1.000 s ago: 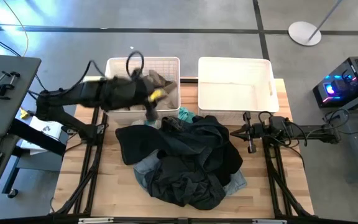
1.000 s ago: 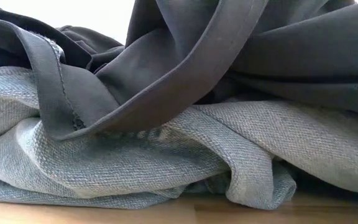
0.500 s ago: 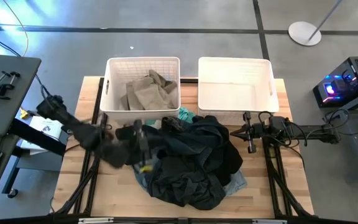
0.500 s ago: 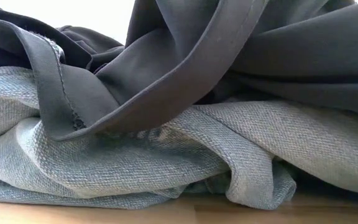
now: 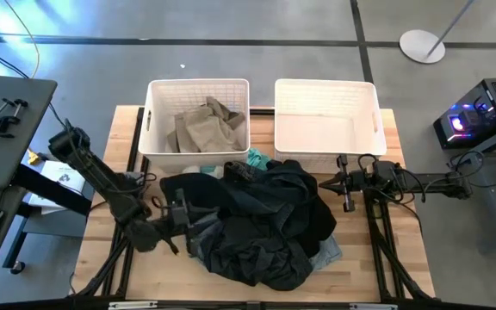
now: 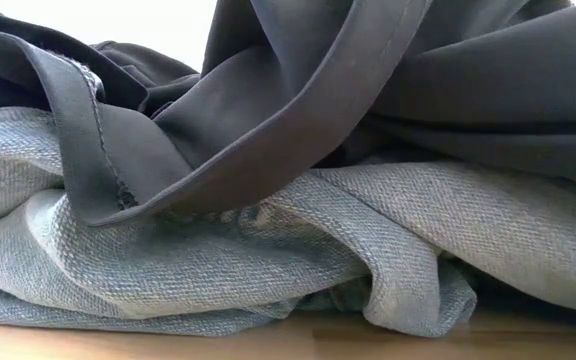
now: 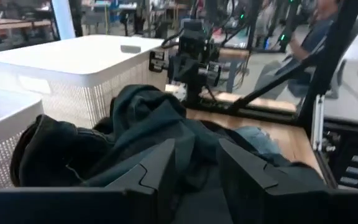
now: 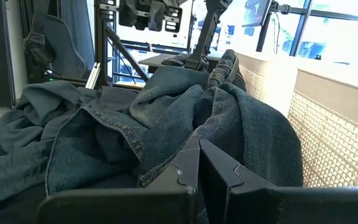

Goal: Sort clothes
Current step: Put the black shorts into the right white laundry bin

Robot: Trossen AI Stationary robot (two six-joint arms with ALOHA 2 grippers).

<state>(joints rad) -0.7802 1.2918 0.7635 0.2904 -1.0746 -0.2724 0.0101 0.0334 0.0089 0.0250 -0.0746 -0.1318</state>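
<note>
A heap of clothes lies mid-table: black garments [image 5: 261, 215] on top, light denim [image 5: 327, 253] under them, and a teal piece [image 5: 257, 158] at the far edge. In the low view, black cloth [image 6: 368, 90] lies over denim [image 6: 218, 260]. A tan garment [image 5: 207, 126] lies in the left basket [image 5: 153, 112]. My left gripper [image 5: 188, 215] is open at the heap's left edge, its fingers level over dark cloth [image 7: 197, 134]. My right gripper [image 5: 327, 182] is shut and waits at the heap's right side. My left gripper's open fingers [image 7: 160, 171] come level from the table's left side, low over the black cloth [image 7: 194, 155] at the heap's left edge. I cannot tell whether they touch it.
Two white slatted baskets stand at the far edge, the right one [image 5: 325, 120] beside the left. The right arm's gripper [image 7: 194, 53] shows across the heap in the left wrist view. A person sits beyond the table [image 7: 303, 43]. Bare wood [image 5: 102, 258] shows near left.
My left gripper has swung from above the left basket toward the table's near edge and down to the heap's left edge. The tan garment stays in the left basket. The heap has kept its shape.
</note>
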